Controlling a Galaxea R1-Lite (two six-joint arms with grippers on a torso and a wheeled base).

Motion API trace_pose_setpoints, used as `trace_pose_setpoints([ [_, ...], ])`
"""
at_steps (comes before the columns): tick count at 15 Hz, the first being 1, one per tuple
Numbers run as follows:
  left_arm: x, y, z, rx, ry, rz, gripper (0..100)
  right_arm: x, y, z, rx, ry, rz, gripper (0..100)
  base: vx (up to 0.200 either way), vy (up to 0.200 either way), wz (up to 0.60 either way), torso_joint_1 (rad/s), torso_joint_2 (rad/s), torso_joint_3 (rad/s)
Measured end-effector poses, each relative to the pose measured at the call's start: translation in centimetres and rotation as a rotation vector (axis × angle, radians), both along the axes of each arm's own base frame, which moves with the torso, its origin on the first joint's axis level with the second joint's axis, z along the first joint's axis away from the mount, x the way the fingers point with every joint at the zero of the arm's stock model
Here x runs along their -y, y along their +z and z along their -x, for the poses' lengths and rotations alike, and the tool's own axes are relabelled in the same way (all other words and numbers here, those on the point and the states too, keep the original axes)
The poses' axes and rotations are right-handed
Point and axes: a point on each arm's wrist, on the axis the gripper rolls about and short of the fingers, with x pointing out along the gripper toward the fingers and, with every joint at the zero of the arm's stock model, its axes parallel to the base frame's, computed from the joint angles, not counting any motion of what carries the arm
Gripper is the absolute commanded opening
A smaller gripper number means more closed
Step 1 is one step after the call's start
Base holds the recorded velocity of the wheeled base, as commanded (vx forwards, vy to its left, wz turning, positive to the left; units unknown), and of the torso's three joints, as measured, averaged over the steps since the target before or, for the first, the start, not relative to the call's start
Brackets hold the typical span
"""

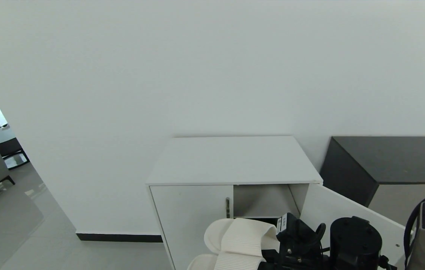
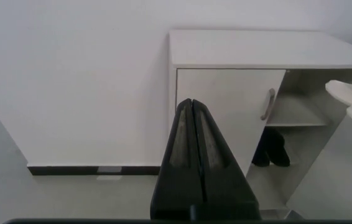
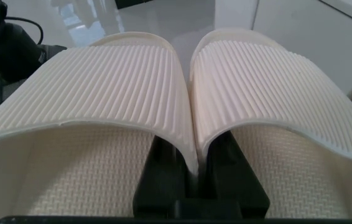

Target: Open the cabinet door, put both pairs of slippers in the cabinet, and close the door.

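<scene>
White cabinet (image 1: 231, 159) against wall (image 1: 197, 67), grey floor (image 1: 47, 247); door (image 1: 332, 210) open. 2 slippers (image 1: 240, 236) pinched in right gripper (image 3: 191, 168); left gripper (image 2: 193, 143) pressed together.

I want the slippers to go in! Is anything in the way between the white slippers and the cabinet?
Nothing visible blocks them. The right gripper holds the white slippers in front of the cabinet, whose right door stands open. The left door is shut, beside the opening. A dark pair sits low inside.
</scene>
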Motion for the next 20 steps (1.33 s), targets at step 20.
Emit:
trace_pose_setpoints([
  [20, 0.00, 0.01, 0.00, 0.001, 0.001, 0.003, 0, 0.32, -0.31, 0.36, -0.010, 0.006, 0.017, 0, 0.000, -0.040, 0.00, -0.037, 0.08, 0.042],
])
